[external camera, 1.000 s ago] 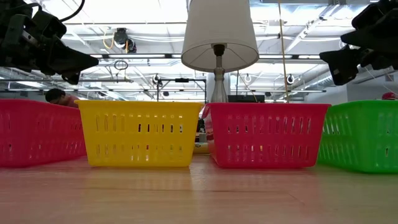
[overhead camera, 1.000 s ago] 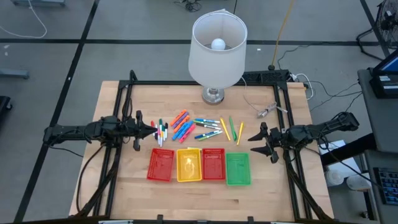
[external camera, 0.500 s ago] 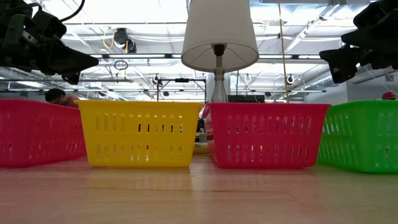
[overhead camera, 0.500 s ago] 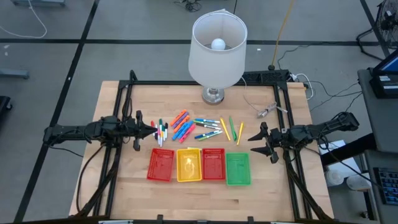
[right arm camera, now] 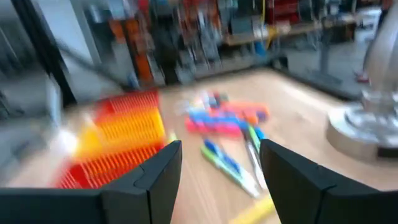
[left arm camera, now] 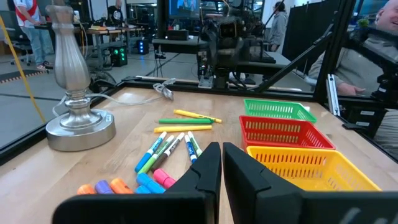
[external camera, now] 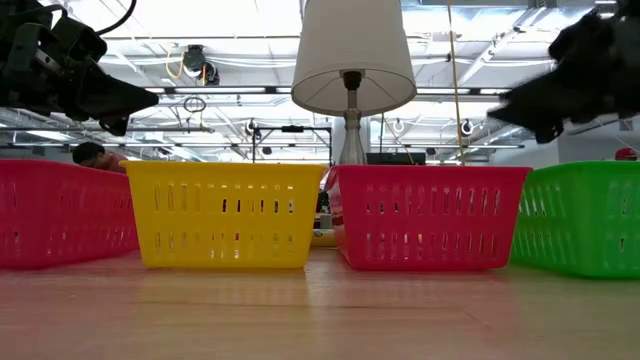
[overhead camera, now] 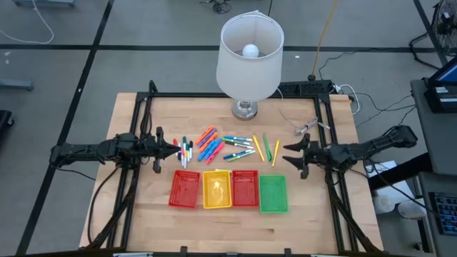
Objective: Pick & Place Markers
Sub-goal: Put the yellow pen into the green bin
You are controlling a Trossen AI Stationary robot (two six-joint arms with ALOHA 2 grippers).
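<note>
My left arm stretched in from left side, low and level, wrist pointing toward centre. Left hand (overhead camera: 170, 150) hovers above bench, fingers pressed almost together, thin slit between them, nothing held. My right arm reaches in from right side, elbow out past bench edge. Right hand (overhead camera: 293, 156) aimed at centre, fingers (right arm camera: 154, 177) about half open, empty, off bench surface. Both hands well apart.

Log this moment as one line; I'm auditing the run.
stage: approach | right gripper: open, beside markers | left gripper: shut, waiting at pile's other side | trays: no markers visible inside
</note>
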